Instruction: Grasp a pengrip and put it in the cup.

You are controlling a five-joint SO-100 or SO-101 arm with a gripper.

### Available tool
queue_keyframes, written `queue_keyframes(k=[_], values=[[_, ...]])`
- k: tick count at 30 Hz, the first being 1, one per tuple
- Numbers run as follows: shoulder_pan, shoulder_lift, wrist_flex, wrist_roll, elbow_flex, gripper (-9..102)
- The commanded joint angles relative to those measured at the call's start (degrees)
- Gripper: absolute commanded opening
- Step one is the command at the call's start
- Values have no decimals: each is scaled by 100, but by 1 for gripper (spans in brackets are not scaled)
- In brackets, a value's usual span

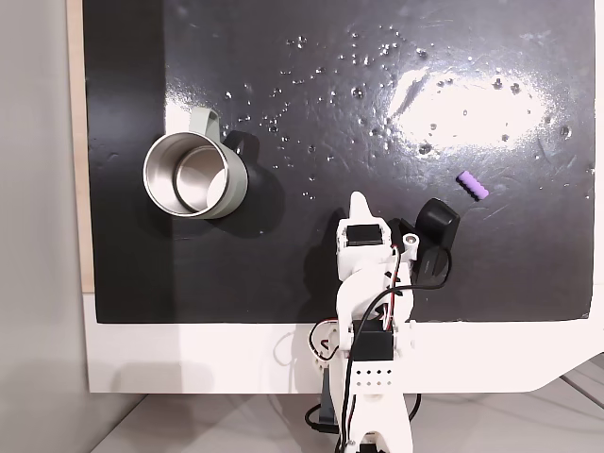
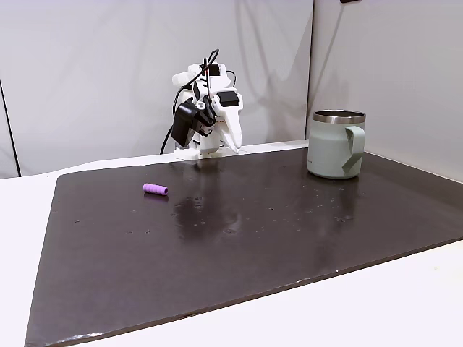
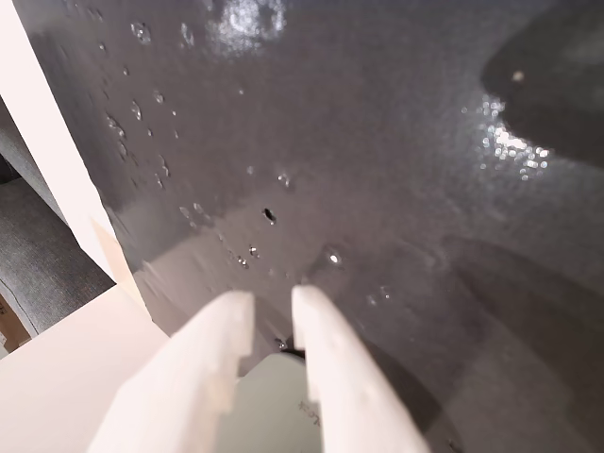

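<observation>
The pengrip (image 1: 473, 185) is a small purple ribbed tube lying on the black mat at the right, also seen at the left in the other fixed view (image 2: 155, 189). The cup (image 1: 193, 176), a pale grey-green mug with a steel inside, stands upright at the left with its handle toward the far edge (image 2: 336, 143). My gripper (image 1: 358, 200) is over the mat in front of the arm's base, near the near edge, between the two and apart from both (image 2: 236, 148). In the wrist view its white fingers (image 3: 272, 298) stand almost together with nothing between them.
The black mat (image 1: 377, 283) is glossy, with small specks and a bright glare patch at the far right. A white table (image 1: 189, 359) rims it, with walls close behind the arm in a fixed view. A black wrist camera (image 1: 436, 231) sticks out to the right of the arm.
</observation>
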Motion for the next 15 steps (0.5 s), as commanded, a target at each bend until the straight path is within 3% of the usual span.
queue_keyframes(k=[1,9,15], values=[[-211,44,-545,-211,105,0],[-185,44,-536,-220,105,0],[167,53,-62,-580,-220,0]])
